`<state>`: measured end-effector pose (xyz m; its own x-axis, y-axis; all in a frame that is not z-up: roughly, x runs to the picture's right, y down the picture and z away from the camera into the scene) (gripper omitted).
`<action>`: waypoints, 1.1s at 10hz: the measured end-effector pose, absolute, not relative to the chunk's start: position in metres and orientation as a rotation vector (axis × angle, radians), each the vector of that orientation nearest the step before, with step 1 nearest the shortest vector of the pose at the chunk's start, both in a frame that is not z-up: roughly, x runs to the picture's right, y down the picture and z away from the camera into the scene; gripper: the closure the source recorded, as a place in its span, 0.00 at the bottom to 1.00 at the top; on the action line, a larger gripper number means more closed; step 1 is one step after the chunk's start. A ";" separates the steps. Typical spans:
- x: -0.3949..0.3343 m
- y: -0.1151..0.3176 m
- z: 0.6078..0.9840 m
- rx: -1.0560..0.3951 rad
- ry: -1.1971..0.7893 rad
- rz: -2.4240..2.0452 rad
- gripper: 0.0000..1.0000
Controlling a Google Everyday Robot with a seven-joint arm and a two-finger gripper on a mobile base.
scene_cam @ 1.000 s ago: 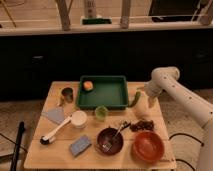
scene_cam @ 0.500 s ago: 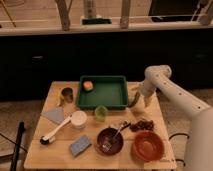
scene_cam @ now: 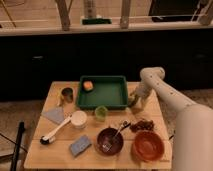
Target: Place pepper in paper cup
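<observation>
Wooden table [scene_cam: 153, 114]: gripper [scene_cam: 135, 103] beside tray [scene_cam: 102, 78] right edge

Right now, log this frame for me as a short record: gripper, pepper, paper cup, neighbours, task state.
gripper: low at the table's right side, just right of the green tray
pepper: small green sliver at the gripper tip beside the tray's right wall; whether it is held cannot be told
paper cup: upright, front left of the tray, apart from the gripper
neighbours of the cup: light-green cup to its right, dish brush to its left
task state: pepper not yet in the paper cup
</observation>
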<state>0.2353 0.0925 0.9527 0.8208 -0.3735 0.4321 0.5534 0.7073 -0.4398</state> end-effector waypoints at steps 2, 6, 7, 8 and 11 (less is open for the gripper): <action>0.240 0.094 0.956 -0.604 -0.328 -0.526 0.70; 0.245 0.085 0.951 -0.596 -0.326 -0.543 1.00; 0.250 0.080 0.943 -0.589 -0.319 -0.552 1.00; 0.251 0.075 0.936 -0.580 -0.315 -0.559 1.00; 0.265 0.061 0.920 -0.541 -0.295 -0.571 1.00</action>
<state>0.2650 0.0608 0.9205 0.8053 -0.4311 0.4070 0.5814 0.7085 -0.3999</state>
